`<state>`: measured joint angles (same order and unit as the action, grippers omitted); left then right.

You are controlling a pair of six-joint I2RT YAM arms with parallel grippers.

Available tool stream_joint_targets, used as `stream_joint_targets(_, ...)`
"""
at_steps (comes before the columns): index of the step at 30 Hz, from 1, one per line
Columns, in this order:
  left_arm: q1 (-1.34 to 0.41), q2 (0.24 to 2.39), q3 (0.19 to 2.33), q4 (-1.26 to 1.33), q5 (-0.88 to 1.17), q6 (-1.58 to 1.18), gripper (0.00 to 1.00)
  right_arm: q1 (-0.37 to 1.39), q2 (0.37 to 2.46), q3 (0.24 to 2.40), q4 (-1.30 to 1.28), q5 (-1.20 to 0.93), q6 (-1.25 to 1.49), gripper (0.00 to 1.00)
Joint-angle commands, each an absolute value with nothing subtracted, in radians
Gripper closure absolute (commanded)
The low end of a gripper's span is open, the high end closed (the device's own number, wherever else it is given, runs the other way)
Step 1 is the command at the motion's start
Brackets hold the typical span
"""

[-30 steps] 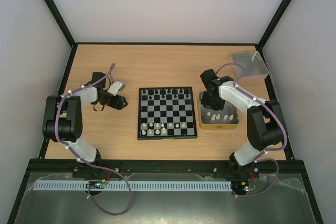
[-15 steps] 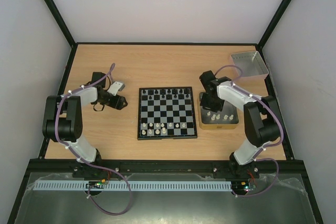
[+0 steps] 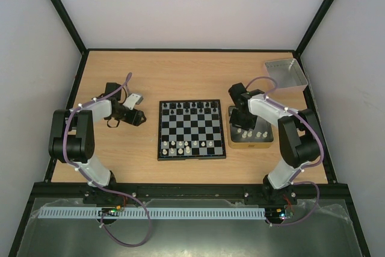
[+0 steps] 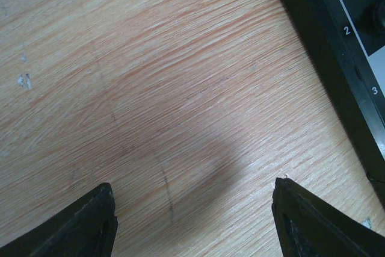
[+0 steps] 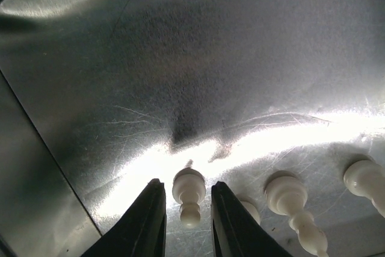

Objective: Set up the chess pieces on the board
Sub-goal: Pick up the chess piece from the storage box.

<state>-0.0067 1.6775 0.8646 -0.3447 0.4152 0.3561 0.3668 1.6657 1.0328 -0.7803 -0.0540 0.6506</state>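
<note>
The board [image 3: 192, 157] lies mid-table, with black chess pieces [image 3: 189, 106] along its far rows and several white ones [image 3: 186, 145] near its front. More white pieces [image 3: 251, 133] stand in the tan-rimmed tray [image 3: 251, 144] to its right. My right gripper [image 3: 240, 124] is down in that tray. In the right wrist view the gripper [image 5: 187, 209] straddles a white pawn [image 5: 189, 194], with a thin gap on each side. My left gripper [image 3: 143, 118] hovers left of the board, open [image 4: 192, 221] over bare wood beside the board's rim [image 4: 325, 52].
A grey metal tray [image 3: 286, 74] sits at the back right corner. Three more white pieces [image 5: 289, 200] [image 5: 364, 179] stand right of the pawn on the tray's shiny floor [image 5: 210, 58]. A black piece [image 4: 376, 16] stands on the board's edge square.
The right arm has shifted slightly and its gripper has settled lower into the tan-rimmed tray. The left arm has not moved.
</note>
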Motion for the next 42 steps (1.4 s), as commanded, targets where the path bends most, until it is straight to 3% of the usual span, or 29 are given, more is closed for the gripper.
stream_joint_targets(1, -0.017, 1.737, 0.827, -0.436, 0.396, 0.354, 0.29, 0.364, 1.684, 1.022, -0.785, -0.056, 0.641, 0.81)
stream_joint_targets(14, -0.017, 1.733, 0.826, -0.435, 0.399, 0.354, 0.29, 0.364, 1.702, 1.024, -0.783, -0.074, 0.641, 0.87)
stream_joint_targets(20, -0.017, 1.733, 0.825, -0.434, 0.398, 0.354, 0.29, 0.364, 1.7, 1.033, -0.789, -0.057, 0.64, 0.98)
stream_joint_targets(34, -0.017, 1.739, 0.828, -0.436, 0.397, 0.354, 0.29, 0.457, 1.597, 1.127, -0.887, 0.074, 0.645, 0.98)
stream_joint_targets(42, -0.017, 1.743, 0.828, -0.434, 0.39, 0.35, 0.29, 0.55, 1.555, 1.234, -1.005, 0.002, 0.64, 0.98)
